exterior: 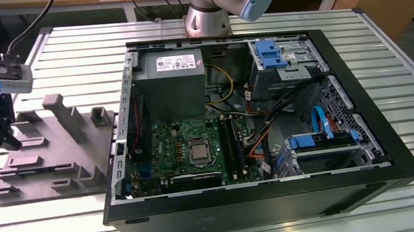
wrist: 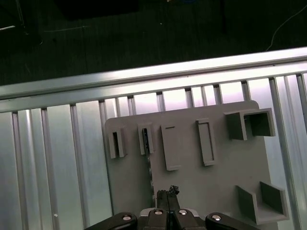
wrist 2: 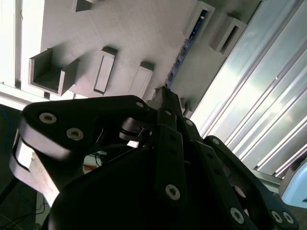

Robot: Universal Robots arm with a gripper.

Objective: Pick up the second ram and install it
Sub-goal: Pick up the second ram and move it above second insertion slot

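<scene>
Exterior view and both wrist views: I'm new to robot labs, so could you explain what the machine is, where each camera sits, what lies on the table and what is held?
The machine is a single robot arm; its base stands at the edge of a ribbed metal table. The exterior view comes from a camera off the arm that sees the whole scene. Both wrist views come from cameras riding on the arm, looking past its black tool. On the table lie an open computer and, at the exterior view's left, a grey holder with slots. The tool hangs over that holder. A thin blue memory stick lies in one of its grooves, close to the tool's tip. The tool does not grip it.
</scene>
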